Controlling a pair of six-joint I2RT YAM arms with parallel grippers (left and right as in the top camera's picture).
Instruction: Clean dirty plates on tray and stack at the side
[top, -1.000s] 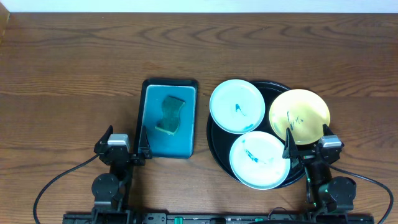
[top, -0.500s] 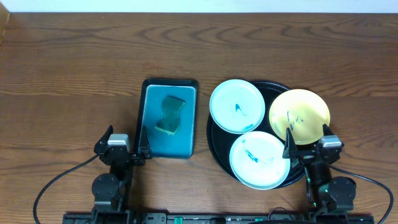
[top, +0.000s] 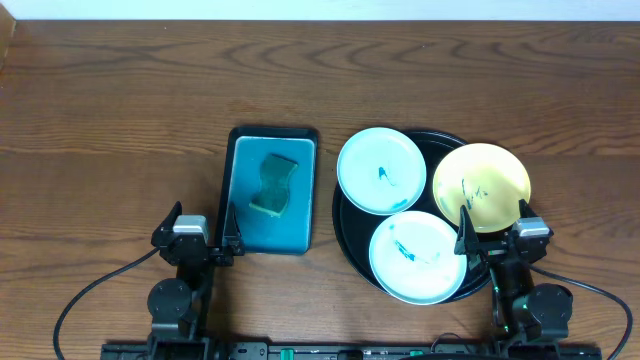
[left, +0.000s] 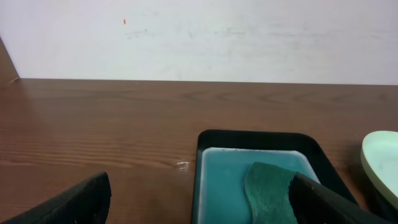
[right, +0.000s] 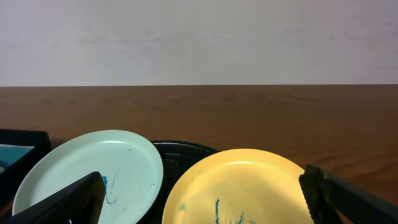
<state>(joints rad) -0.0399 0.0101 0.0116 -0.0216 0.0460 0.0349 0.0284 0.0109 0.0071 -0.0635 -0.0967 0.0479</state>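
Three plates lie on the round black tray (top: 345, 225): a mint-white plate (top: 381, 170) at its back left, a second mint-white plate (top: 417, 257) at its front, and a pale yellow plate (top: 481, 187) at its right. All bear teal scribbles. In the right wrist view the yellow plate (right: 242, 186) and a mint plate (right: 93, 168) lie ahead. My right gripper (top: 492, 225) is open and empty at the tray's front right. My left gripper (top: 200, 225) is open and empty by the teal tray's front left corner.
A teal rectangular tray (top: 250, 215) left of the black tray holds a green sponge (top: 274, 184); both show in the left wrist view, the tray (left: 230, 180) and sponge (left: 268, 193). Bare wooden table surrounds them, with a white wall behind.
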